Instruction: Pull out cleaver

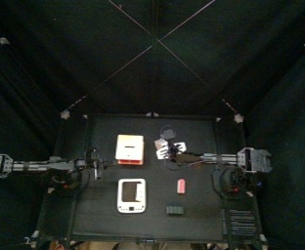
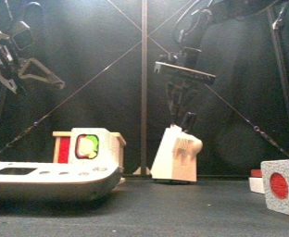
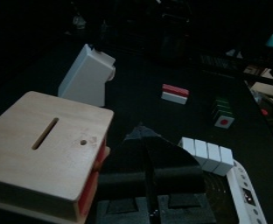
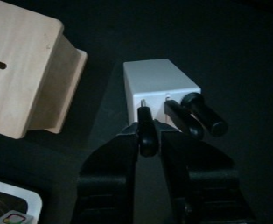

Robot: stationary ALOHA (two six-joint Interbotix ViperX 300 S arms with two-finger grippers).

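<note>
The cleaver [image 4: 146, 142] showed up as just a dark, stubby handle sticking out of the top of a white knife block [image 4: 159, 77]; the blade was buried in the slot. The block was pale and slanted, and from above it stood a bit toward 12 o'clock from the middle of the worktop [image 1: 90, 220].

Counts: one block with three black handles in it. Those were the cleaver's plus two spare handles [image 4: 198, 114] right beside it. There was also one wooden box [image 2: 88, 146] at the block's 9 o'clock, one flat white gadget [image 2: 45, 176] down around 7 o'clock, one row of green-backed tiles with a red dot [image 2: 283, 185] on the end one and one small red-and-white piece [image 3: 174, 92].

My right gripper [image 4: 147, 131] came in from 3 o'clock and hung straight over the block. In the wrist cam its fingers [image 4: 118, 153] were clenched on the cleaver handle, one on each side, with the handle end sitting right between the tips and the block just past them.

My left gripper [image 2: 11, 57] was parked high out at 9 o'clock, well apart from the block. I couldn't tell whether its fingers were released or clenched.
</note>
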